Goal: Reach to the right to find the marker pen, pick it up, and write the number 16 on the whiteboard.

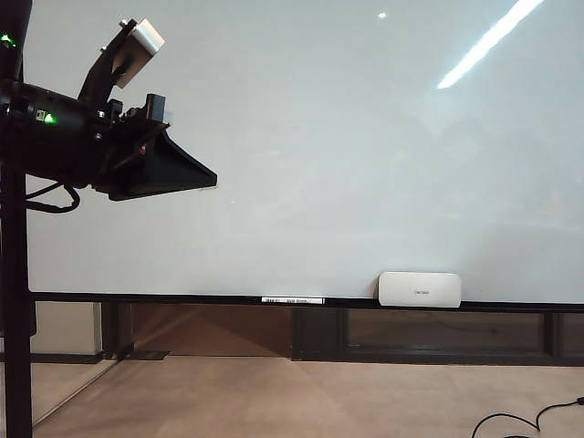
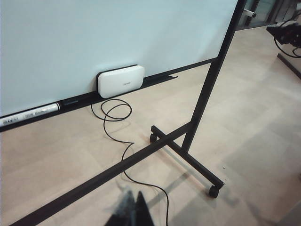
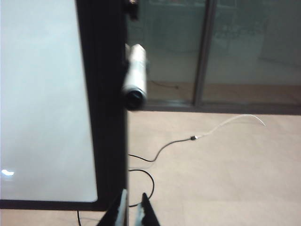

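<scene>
Marker pen point(image 3: 135, 77) clipped at whiteboard point(image 3: 42, 94) frame edge, end-on, straight ahead of right hand point(image 3: 132, 214) (fingers slightly apart). Left hand point(image 2: 133, 209) together, further off at board's left.

A pale beige smooth floor point(image 2: 244, 122) spreads beneath everything. A thin black cable point(image 2: 115, 117) loops over it, ahead of the left claw point(image 2: 131, 207). Beyond the right claw point(image 3: 131, 209), tall dark-framed glass panels point(image 3: 235, 52) close off the room's far side, with a whitish cord point(image 3: 230, 123) trailing across the floor before them.
</scene>
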